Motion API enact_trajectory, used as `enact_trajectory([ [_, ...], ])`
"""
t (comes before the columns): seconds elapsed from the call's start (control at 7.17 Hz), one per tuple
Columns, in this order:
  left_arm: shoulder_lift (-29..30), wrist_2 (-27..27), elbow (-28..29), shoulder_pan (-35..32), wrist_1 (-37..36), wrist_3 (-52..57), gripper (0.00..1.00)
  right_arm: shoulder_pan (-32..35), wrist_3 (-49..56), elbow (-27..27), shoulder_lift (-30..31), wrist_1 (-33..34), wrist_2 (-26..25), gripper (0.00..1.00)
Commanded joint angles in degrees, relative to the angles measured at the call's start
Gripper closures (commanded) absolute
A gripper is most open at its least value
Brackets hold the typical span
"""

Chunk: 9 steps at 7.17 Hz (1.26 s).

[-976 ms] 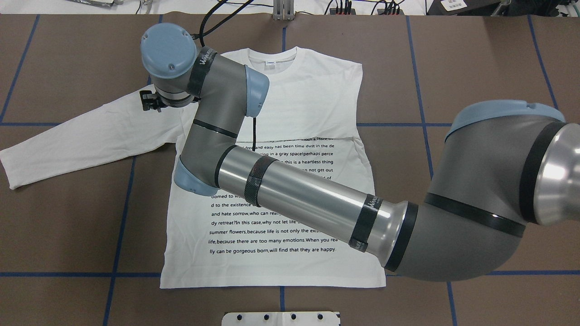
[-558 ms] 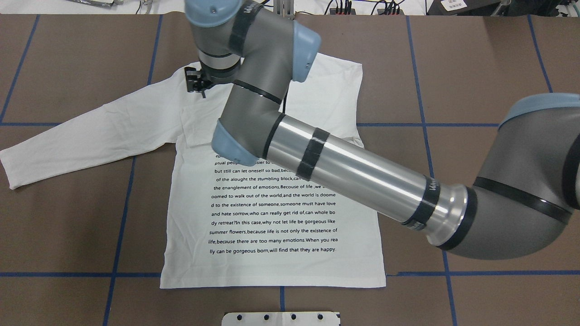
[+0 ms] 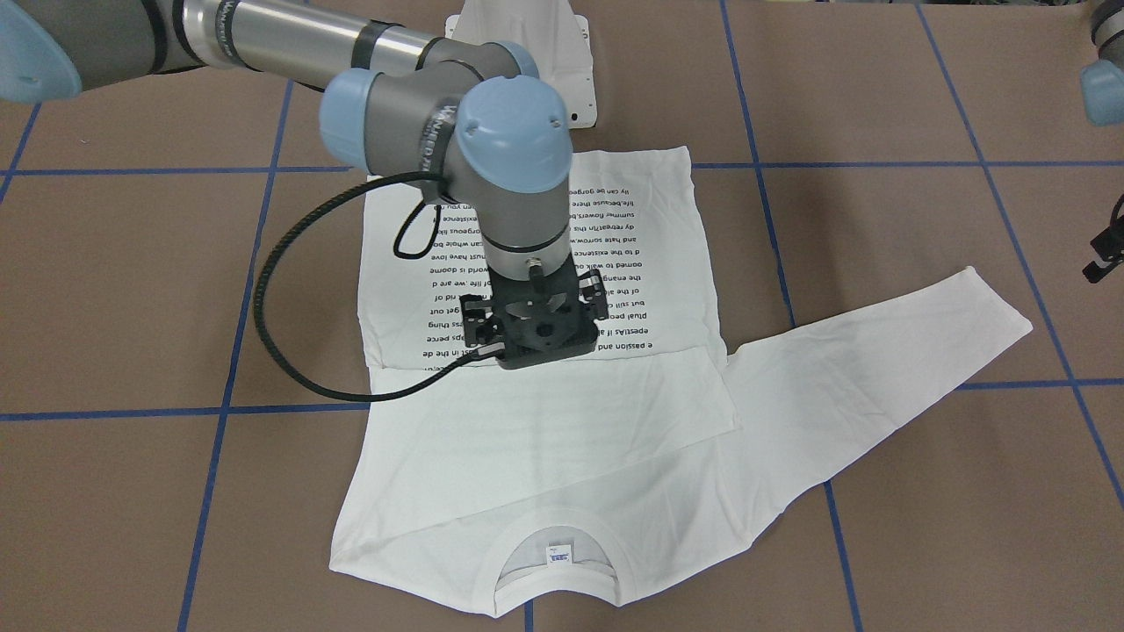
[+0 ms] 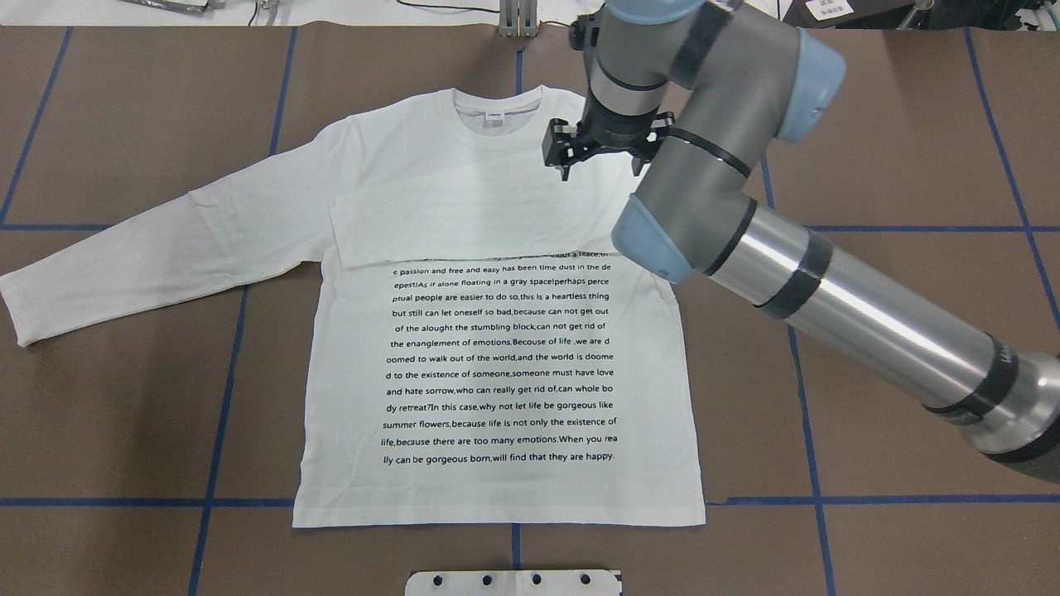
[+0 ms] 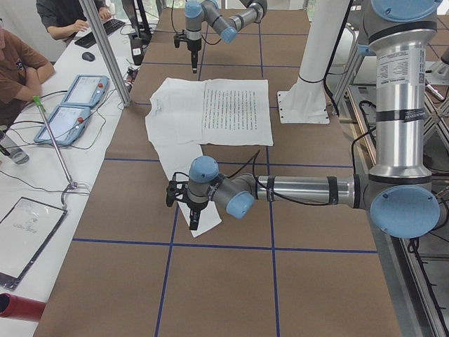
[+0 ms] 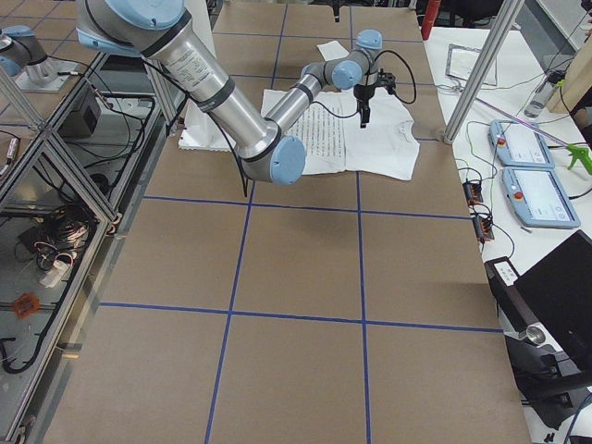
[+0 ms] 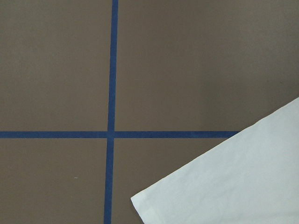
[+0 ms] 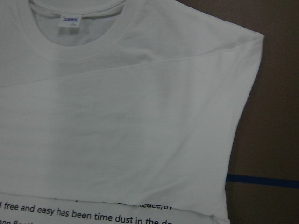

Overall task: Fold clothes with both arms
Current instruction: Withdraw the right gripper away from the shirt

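T-shirt [image 4: 348, 414], white and long-sleeved, lies flat and print side up on my brown table [image 4: 124, 397], in the centre of the overhead view. Its hem is nearest me, low in that frame, lying over a blue tape line [image 4: 124, 502]. Above the hem sits the block of small black text [image 4: 501, 364]. One sleeve [image 4: 464, 223] is folded across the chest, and its lower edge covers the top line of text. The other sleeve [image 4: 166, 248] stretches out flat to the middle left edge of the frame. Farthest from me, at upper centre, is the ribbed collar [image 8: 79, 51] with a small neck label [image 8: 70, 21] inside it.

My right arm [image 4: 828, 290] comes in from the lower right of the overhead view and reaches to the upper centre. My right gripper [image 4: 601, 170] hangs over the shirt's shoulder, just right of the collar. Its fingers point down, spread apart, with nothing between them.

My left arm [image 5: 302, 189] lies low across the middle of the left side view. My left gripper [image 5: 194, 223] points down over the cuff end [image 7: 224, 186] of the outstretched sleeve. I cannot tell whether its fingers are apart or together, but they do not touch the cloth. Its wrist camera shows the cuff in the lower right corner, beside a crossing of blue tape lines.
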<state>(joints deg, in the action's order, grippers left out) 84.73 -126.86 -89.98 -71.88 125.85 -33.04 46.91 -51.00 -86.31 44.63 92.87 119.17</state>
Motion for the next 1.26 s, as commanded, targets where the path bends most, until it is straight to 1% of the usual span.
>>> enact_trajectory([
  [0.0, 0.09, 0.83, 4.63, 3.84, 4.75, -1.5, 0.01, 5.1, 3.0, -6.14, 9.57, 0.03, 4.04, 0.0],
  [0.14, 0.44, 0.83, 5.33, 3.94, 5.02, -1.5, 0.01, 6.16, 5.19, -8.67, 12.91, 0.21, 4.23, 0.0],
  [0.28, 0.53, 0.83, 5.95, 4.29, 5.98, -1.94, 0.01, 8.52, 6.17, -10.79, 15.2, 2.38, 4.32, 0.0],
  [0.56, 2.62, 0.83, 10.76, 5.51, 9.66, -3.52, 0.01, 10.65, 16.07, -15.01, 16.62, 11.42, 4.32, 0.0],
  [0.7, 2.9, 0.92, 12.53, 6.39, 11.77, -4.48, 0.01, 11.27, 16.28, -15.2, 17.07, 11.63, 4.67, 0.0],
  [0.84, 3.34, 1.09, 13.24, 7.27, 12.74, -5.71, 0.02, 11.27, 16.2, -15.29, 17.42, 11.37, 6.06, 0.0],
  [1.12, 3.43, 3.46, 13.43, 8.77, 12.84, -6.42, 0.02, 11.19, 16.2, -15.64, 17.51, 11.28, 6.25, 0.0],
])
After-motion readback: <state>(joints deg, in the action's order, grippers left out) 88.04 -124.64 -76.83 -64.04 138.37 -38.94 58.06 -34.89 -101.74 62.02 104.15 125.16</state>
